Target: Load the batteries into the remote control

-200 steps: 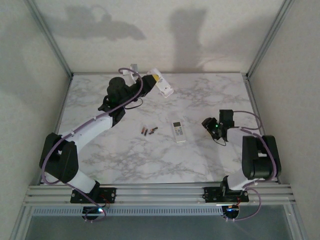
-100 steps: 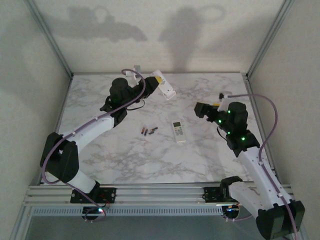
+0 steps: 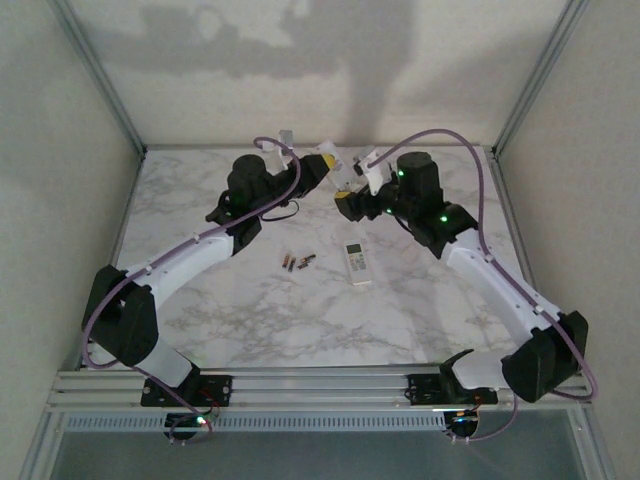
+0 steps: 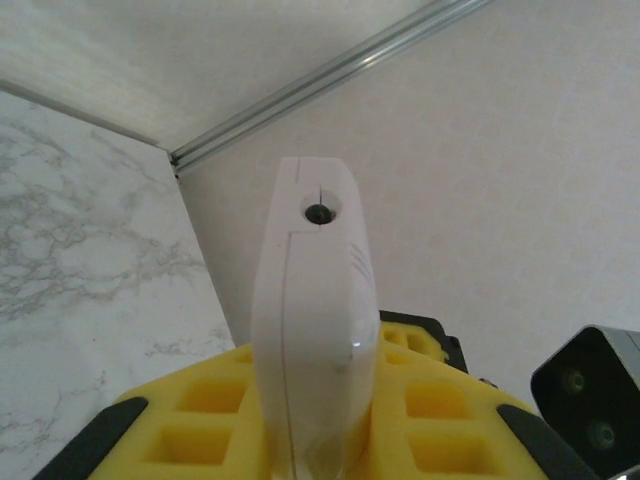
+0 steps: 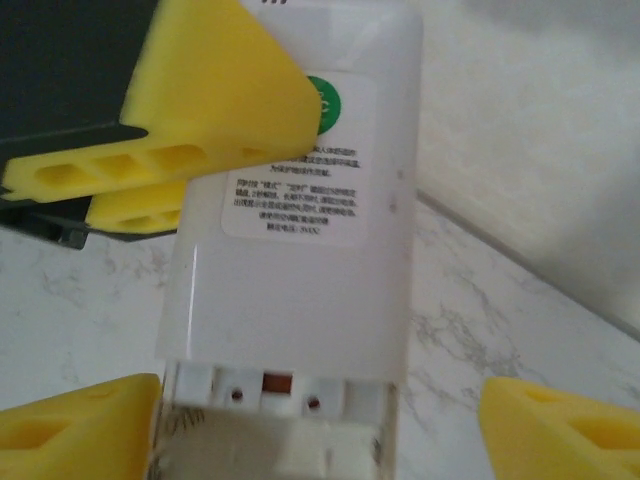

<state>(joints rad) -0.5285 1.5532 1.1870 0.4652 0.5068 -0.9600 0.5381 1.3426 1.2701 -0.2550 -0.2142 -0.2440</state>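
1. Remote control, top external camera: it is raised above the far part of the marble table, pinched at one end by the left gripper. The right gripper sits right at its other end. The four batteries lie in two pairs on the table, nearer the arm bases than both grippers and well apart from them. A small white rectangular piece lies near them on their right.
2. Left wrist camera: the left gripper has its yellow pads pressed on both broad faces of the remote control. The remote juts out past the fingertips, seen edge-on, with a small dark hole in its end.
3. Right wrist camera: the right gripper stands spread, its yellow fingertips on either side of the remote control at its open battery recess. The right fingertip is clear of the casing and the left one is just beside it. The left gripper's fingers clamp the far end, next to the printed label.
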